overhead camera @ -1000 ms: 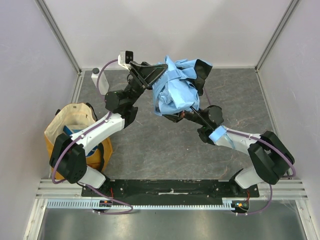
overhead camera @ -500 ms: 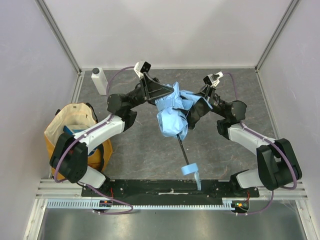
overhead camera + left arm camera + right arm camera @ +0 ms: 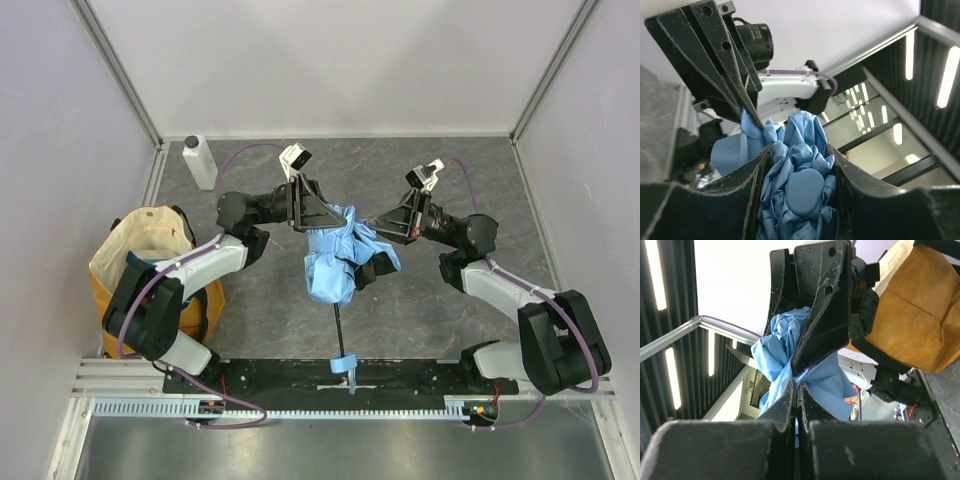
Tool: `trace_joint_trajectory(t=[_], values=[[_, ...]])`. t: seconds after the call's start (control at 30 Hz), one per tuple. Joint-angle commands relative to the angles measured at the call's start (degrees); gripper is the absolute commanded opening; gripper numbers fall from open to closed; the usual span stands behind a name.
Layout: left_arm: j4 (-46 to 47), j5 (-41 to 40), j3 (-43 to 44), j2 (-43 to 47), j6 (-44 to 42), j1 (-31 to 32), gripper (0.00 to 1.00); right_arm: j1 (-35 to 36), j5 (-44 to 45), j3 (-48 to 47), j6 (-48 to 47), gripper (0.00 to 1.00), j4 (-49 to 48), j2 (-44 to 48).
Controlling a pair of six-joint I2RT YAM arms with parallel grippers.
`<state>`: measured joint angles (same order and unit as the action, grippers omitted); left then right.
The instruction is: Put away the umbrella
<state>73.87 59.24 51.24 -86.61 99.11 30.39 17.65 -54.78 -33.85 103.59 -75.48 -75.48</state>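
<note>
The light blue umbrella [image 3: 335, 262] hangs bunched between both arms above the table's middle. Its black shaft [image 3: 341, 328] runs down toward the near edge, ending in a blue handle [image 3: 344, 364]. My left gripper [image 3: 318, 215] is shut on the umbrella's top; in the left wrist view its fingers [image 3: 752, 192] squeeze crumpled blue fabric and the round blue cap [image 3: 804, 186]. My right gripper [image 3: 378, 232] is shut on a thin fold of the fabric [image 3: 781, 365], jaws nearly touching, right beside the left gripper's black fingers [image 3: 820, 315].
A yellow-and-cream tote bag [image 3: 150, 262] stands open at the left, beside the left arm; it also shows in the right wrist view [image 3: 920, 310]. A white plastic bottle [image 3: 198, 161] stands at the far left corner. Walls enclose the table on three sides.
My left gripper has come down and toward the near side with the umbrella. The shaft has swung from pointing right to pointing straight at the near edge, and the fabric hangs lower.
</note>
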Motion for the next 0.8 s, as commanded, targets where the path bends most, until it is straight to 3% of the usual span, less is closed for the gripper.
trace_joint_trajectory(t=[0.0,0.13,0.33,0.5,0.63,0.77], values=[[-2.8,7.4,-1.0,5.7,-16.6,-1.4,0.02,-1.9,0.8,1.6,-3.5,0.00,-23.2,2.5],[-8.6,6.8,-1.8,7.3,-26.5,-2.0,0.02,-1.7,-0.1,3.1,-10.8,0.00,-17.0,4.7],[-4.5,6.9,-5.5,8.6,-30.1,-2.6,0.02,-1.7,3.4,4.5,-33.9,0.00,10.2,16.0],[-5.9,5.3,-8.1,9.7,-33.9,-3.3,0.02,-1.6,8.0,7.0,-31.8,0.00,7.3,19.8],[-19.0,3.8,-7.8,12.2,-42.6,-3.5,0.02,-1.6,8.4,7.1,-30.7,0.00,7.6,21.0],[-37.7,-1.7,-6.3,16.0,-56.4,-3.6,0.02,-1.6,7.5,5.4,-30.8,0.00,9.9,22.4]])
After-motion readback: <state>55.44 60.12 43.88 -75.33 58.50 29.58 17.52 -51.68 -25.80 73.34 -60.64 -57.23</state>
